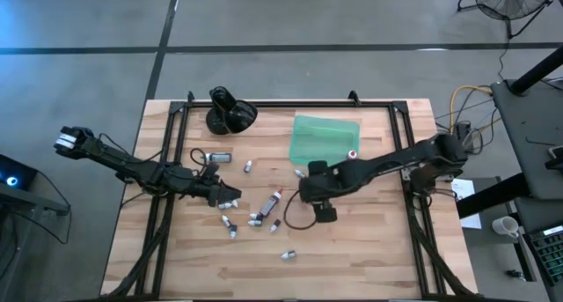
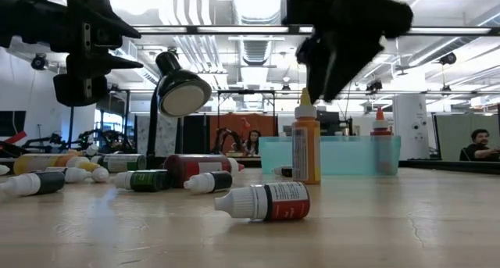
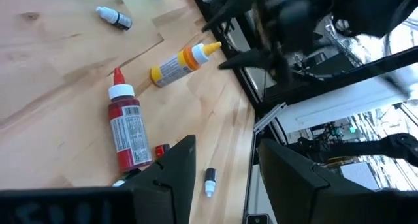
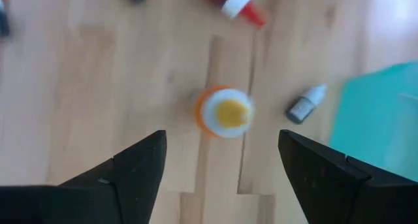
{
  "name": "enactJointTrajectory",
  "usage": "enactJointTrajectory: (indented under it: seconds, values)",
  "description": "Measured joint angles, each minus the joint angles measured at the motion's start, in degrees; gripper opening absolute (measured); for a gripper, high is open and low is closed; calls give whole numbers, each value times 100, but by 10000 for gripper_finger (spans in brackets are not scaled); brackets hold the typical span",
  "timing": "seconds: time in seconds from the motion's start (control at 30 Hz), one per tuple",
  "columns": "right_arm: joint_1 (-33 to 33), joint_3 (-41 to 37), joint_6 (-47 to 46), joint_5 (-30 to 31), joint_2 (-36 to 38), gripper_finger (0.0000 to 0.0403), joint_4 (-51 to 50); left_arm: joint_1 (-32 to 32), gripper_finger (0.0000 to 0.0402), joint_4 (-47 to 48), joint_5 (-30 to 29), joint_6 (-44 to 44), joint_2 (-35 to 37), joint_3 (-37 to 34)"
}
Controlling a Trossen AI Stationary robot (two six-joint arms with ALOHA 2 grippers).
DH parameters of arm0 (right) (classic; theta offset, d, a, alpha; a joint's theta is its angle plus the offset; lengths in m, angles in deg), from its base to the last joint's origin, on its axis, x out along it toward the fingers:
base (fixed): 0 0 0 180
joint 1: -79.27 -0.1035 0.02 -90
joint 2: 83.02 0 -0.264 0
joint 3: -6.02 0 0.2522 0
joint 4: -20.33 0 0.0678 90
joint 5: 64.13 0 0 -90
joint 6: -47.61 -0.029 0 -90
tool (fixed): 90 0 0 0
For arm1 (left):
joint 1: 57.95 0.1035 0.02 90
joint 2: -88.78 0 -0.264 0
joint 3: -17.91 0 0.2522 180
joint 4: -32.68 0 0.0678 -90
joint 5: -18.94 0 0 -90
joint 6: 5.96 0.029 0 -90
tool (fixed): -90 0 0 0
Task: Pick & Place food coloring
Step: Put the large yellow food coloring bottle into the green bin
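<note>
Several small food coloring bottles lie scattered on the wooden table (image 1: 369,249). A yellow bottle with a white cap (image 4: 224,113) and yellow tip stands upright (image 2: 306,143). My right gripper (image 4: 222,165) hangs open above it, pointing down, one finger on either side and clear of it. A red bottle (image 3: 125,129) lies on its side (image 1: 275,199) between the two arms. My left gripper (image 3: 225,172) stands open at the table's left (image 1: 224,195), nearly level, nothing between its fingers. A red-capped bottle (image 1: 353,154) stands on the teal tray (image 1: 321,135).
A glossy black rounded object (image 1: 230,113) sits at the far edge, left of the tray. A small grey bottle (image 4: 305,105) lies beside the tray's edge. More bottles lie toward the near edge (image 1: 288,254) and at the left (image 2: 35,182).
</note>
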Motion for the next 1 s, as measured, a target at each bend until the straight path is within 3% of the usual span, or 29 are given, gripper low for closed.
enactJointTrajectory:
  seconds: [0.4,1.0]
  values:
    - [2,635,278,23,-532,274,-377,0,140,2,-45,-31,1,0]
    - [2,638,258,29,-729,197,-353,0,140,46,-47,22,0,0]
